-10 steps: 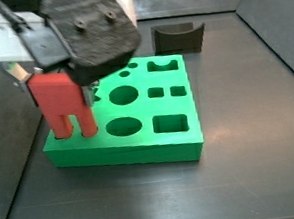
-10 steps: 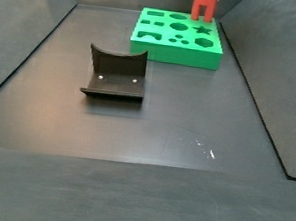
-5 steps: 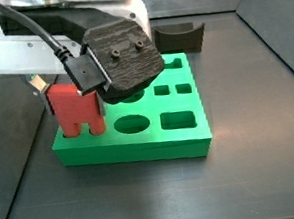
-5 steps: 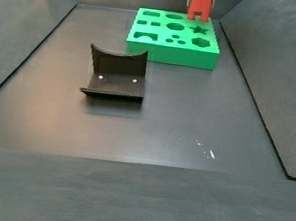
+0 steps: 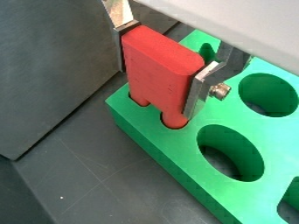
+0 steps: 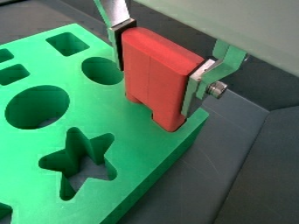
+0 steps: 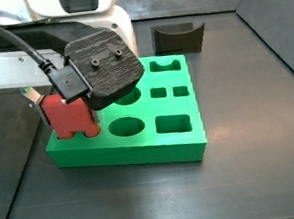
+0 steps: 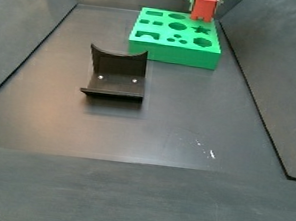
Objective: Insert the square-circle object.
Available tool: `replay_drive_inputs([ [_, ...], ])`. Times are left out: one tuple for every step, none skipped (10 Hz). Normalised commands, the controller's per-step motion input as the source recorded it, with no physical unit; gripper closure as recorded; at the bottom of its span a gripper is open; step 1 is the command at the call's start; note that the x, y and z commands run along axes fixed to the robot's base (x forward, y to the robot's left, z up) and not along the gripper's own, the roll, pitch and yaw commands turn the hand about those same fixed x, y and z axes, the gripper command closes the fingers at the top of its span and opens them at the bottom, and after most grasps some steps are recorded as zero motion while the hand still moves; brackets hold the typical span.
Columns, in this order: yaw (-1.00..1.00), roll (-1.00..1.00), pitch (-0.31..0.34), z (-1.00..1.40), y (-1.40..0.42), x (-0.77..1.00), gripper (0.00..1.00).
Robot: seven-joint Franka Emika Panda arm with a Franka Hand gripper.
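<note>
- The gripper (image 5: 166, 63) stands over one corner of the green board (image 5: 233, 188), its fingers (image 6: 205, 83) clamped on the narrow ends of the square-circle object (image 5: 156, 74), so the prongs point straight down.
- In both wrist views the prongs look partly sunk into the board's holes; the block is upright, probably to avoid jamming.
- In a side view, the board (image 7: 140, 143) lies mid-bench, with the fixture (image 7: 178, 37) at about 1 o'clock of it, well apart.
</note>
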Motion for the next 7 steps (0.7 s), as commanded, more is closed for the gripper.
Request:
replay_drive_inputs([
  [0.06, 0.27, 0.0, -0.26, -0.14, 0.06, 1.0],
  [0.05, 0.42, 0.0, -0.26, -0.28, 0.05, 1.0],
  [0.0, 0.4, 0.04, -0.35, -0.26, 0.18, 1.0],
  [-0.06, 0.19, 0.101, -0.44, -0.14, 0.24, 1.0],
  [-0.1, 0.07, 0.109, -0.29, -0.03, 0.19, 1.0],
  [0.0, 0.0, 0.004, 0.0, 0.0, 0.0, 1.0],
  [0.0, 0.0, 0.0, 0.0, 0.0, 0.0, 1.0],
])
